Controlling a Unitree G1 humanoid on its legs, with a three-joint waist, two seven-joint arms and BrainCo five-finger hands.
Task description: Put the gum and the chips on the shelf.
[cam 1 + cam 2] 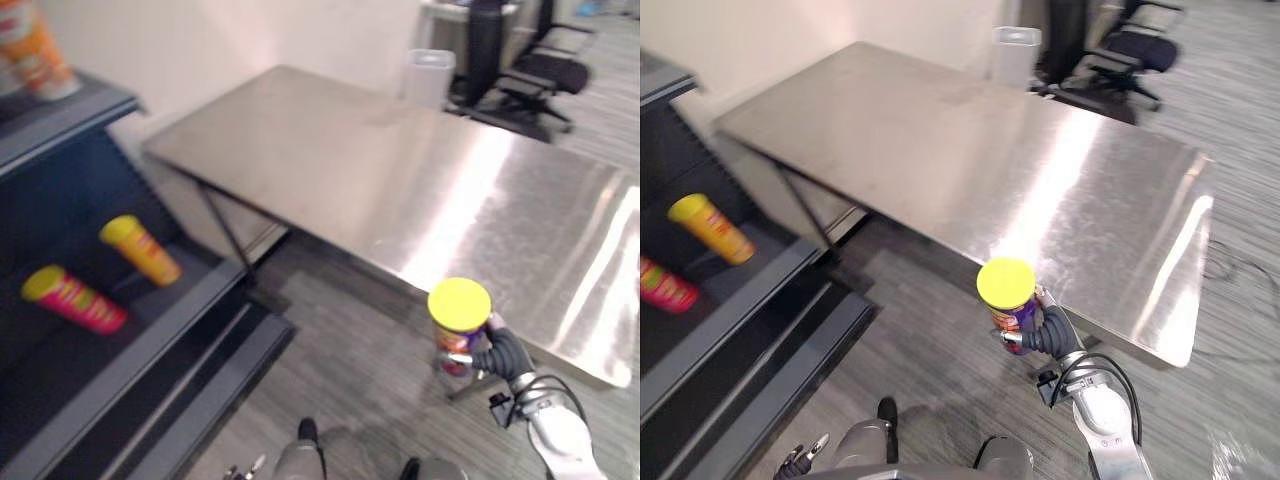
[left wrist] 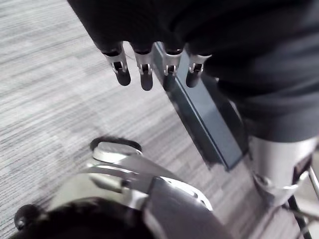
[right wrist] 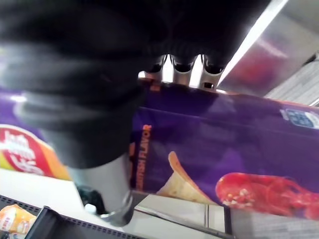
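Right hand curled round upright chips can, just off the tabletop's near edge, above floor | left hand fingers slack, idle | shelf well apart | risk: can slips during carry, or strikes the standing cans on placement.

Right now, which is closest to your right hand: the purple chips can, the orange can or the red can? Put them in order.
1. Purple chips can: held in the right hand.
2. Orange can: on the shelf, far left.
3. Red can: same shelf, farther left.

Steel table, white bin behind, black office chair, grey carpet.
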